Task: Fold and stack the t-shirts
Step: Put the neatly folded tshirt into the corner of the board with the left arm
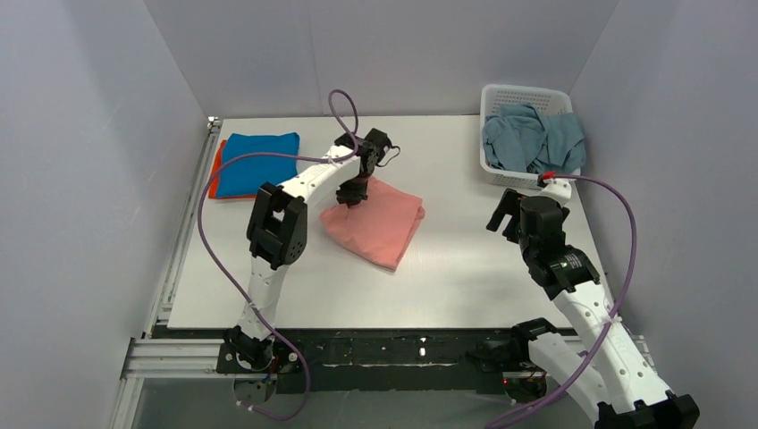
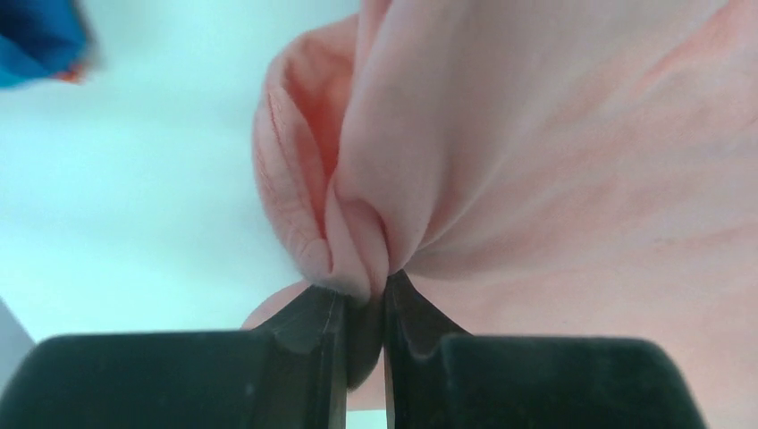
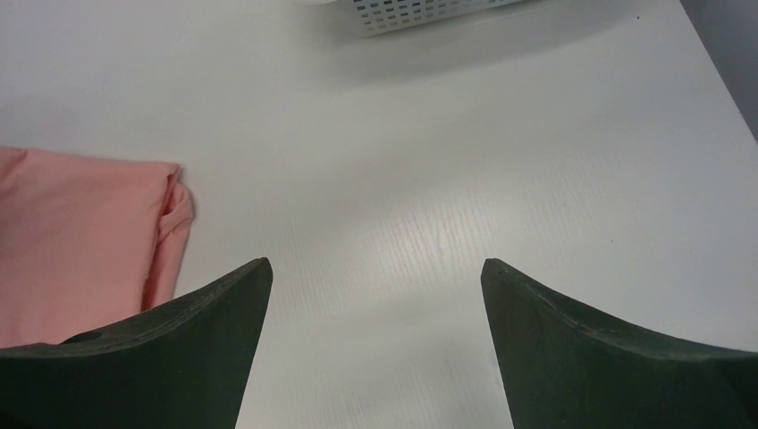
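Folded salmon-pink t-shirt (image 1: 380, 228) lies mid-way across the table (image 1: 465, 268); left gripper (image 2: 366, 286) is clamped on a bunched fold at its far-left corner. Jaws of right gripper (image 3: 375, 268) stand wide apart, empty, above bare surface beside the shirt.

A lab cell: grey panel walls (image 1: 80, 134) around a white table (image 1: 465, 268), aluminium framing (image 1: 170, 357).

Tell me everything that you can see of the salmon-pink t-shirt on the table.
The salmon-pink t-shirt looks like soft, plain cotton. It lies folded into a rough rectangle, turned at an angle, near the middle of the white table. Stacked edges of the fold show at its right side. The left gripper is shut on a bunched fold at its far left corner, and the cloth wrinkles there. Nothing else touches it.
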`<action>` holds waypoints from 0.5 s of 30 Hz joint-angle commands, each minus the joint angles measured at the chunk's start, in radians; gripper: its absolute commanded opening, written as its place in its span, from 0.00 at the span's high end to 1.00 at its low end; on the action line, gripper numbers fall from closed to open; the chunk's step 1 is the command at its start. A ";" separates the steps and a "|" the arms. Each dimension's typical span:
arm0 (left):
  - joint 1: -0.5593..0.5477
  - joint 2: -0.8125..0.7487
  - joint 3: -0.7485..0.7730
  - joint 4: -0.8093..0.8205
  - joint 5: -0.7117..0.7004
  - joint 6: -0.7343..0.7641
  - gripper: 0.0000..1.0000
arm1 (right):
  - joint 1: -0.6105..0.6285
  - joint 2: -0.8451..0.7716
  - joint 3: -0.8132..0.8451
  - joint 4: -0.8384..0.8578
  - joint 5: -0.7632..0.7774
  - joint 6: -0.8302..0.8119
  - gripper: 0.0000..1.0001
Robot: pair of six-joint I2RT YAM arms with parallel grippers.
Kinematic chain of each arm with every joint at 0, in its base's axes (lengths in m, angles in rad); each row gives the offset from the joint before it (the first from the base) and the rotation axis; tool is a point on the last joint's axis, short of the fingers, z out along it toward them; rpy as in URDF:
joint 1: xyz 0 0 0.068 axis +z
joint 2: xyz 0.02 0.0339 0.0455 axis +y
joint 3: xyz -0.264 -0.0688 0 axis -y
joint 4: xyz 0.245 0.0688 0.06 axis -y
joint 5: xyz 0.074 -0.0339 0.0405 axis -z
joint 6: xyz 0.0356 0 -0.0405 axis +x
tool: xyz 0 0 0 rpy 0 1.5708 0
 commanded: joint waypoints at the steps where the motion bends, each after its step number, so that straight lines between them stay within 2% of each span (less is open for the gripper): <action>1: 0.076 -0.016 0.074 -0.155 -0.184 0.117 1.00 | -0.006 0.015 0.005 0.059 0.035 -0.010 0.05; 8: 0.191 0.021 0.203 -0.161 -0.275 0.182 1.00 | -0.007 0.074 0.019 0.075 0.035 -0.021 0.05; 15: 0.277 0.068 0.354 -0.165 -0.254 0.232 1.00 | -0.010 0.153 0.016 0.103 -0.016 -0.017 0.05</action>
